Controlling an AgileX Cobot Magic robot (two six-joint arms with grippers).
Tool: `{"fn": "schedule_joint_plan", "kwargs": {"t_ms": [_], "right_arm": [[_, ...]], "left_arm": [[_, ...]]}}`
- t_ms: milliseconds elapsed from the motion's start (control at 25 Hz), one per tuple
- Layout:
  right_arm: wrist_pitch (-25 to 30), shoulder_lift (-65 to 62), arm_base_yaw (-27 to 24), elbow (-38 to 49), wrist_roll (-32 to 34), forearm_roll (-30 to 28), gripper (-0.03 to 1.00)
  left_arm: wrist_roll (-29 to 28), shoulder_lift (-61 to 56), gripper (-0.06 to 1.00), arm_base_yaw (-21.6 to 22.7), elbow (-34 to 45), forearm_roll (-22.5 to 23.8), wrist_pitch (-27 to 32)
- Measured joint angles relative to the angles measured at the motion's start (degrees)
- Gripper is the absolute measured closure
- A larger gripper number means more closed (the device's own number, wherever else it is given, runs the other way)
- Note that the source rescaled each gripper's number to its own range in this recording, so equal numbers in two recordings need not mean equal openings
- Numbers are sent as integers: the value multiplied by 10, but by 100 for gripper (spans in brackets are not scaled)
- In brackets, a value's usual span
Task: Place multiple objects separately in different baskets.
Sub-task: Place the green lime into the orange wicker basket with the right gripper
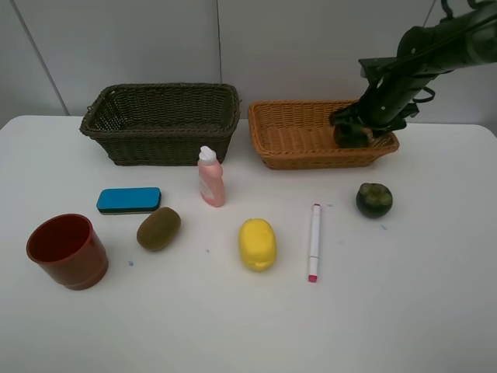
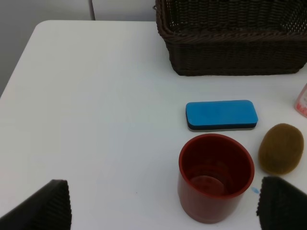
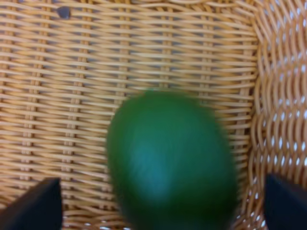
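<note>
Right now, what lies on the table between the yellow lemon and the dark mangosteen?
The white pen lies there, between the lemon and the mangosteen, touching neither. The exterior high view shows it.

A plain white surface with rounded far corners lies under soft, even light; behind it stands a pale grey wall of flat panels; a thin vertical seam divides them.
</note>
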Motion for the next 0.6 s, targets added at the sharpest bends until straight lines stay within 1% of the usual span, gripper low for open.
{"fn": "schedule_joint_plan", "kwargs": {"t_ms": [80, 160, 600], "right_arm": [[0, 0, 0, 0, 0, 1, 0], [0, 0, 0, 0, 0, 1, -2], [1, 0, 0, 0, 0, 4, -3]], "left_arm": [[0, 0, -5, 0, 0, 0, 0], [0, 0, -5, 0, 0, 0, 0], [0, 0, -5, 0, 0, 0, 0]]}}
